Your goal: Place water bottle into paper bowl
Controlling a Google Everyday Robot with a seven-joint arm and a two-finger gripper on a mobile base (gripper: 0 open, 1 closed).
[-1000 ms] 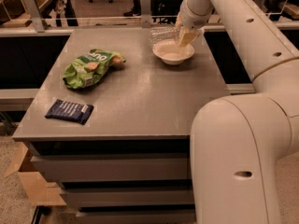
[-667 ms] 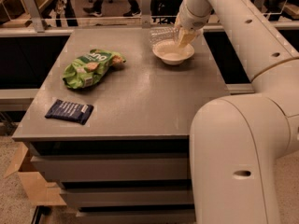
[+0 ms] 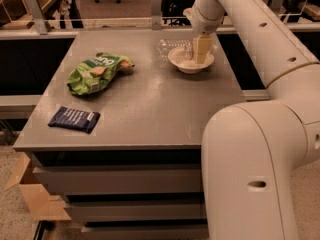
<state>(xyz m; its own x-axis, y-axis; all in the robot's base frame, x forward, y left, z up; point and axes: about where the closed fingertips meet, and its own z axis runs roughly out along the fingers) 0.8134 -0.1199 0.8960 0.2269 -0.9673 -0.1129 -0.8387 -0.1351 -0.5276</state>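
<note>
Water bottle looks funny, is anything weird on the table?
The water bottle lies on its side, sticking out past the left rim of the paper bowl instead of sitting inside it. The gripper hangs over the bowl beside it. The green chip bag and dark packet lie flat; nothing looks spilled.

On the grey flat-topped table (image 3: 150, 109), the round white paper bowl (image 3: 182, 64) sits far right. The clear plastic water bottle (image 3: 172, 48) lies sideways across its top, sticking out past its left rim. The pale 2-finger gripper (image 3: 202, 51) hangs over the bowl. A green crinkled snack bag (image 3: 97, 71) lies left, with a dark flat packet (image 3: 74, 119) before it.
</note>
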